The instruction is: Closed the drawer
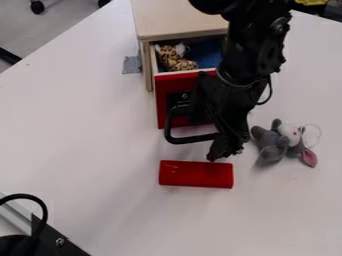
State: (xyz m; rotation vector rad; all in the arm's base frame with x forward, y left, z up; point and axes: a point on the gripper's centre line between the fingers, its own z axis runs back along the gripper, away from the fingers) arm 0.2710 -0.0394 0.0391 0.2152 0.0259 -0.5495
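The drawer [160, 102] of a light wooden cabinet [180, 22] stands partly open, its red front facing the camera. A black handle [190, 139] juts from that front. Inside the drawer lie a leopard-spotted plush [176, 59] and blue cloth [206, 52]. The black gripper [226, 151] hangs down in front of the drawer's right part, its tips beside the handle's right end and just above a red block in view. The arm hides the right side of the drawer front. Whether the gripper touches the handle is unclear.
The red block [196, 174] lies on the white table [87, 130] in front of the drawer. A grey plush with a pink ear [272, 142] lies right of the gripper. Black equipment with a cable [41, 220] occupies the lower left corner.
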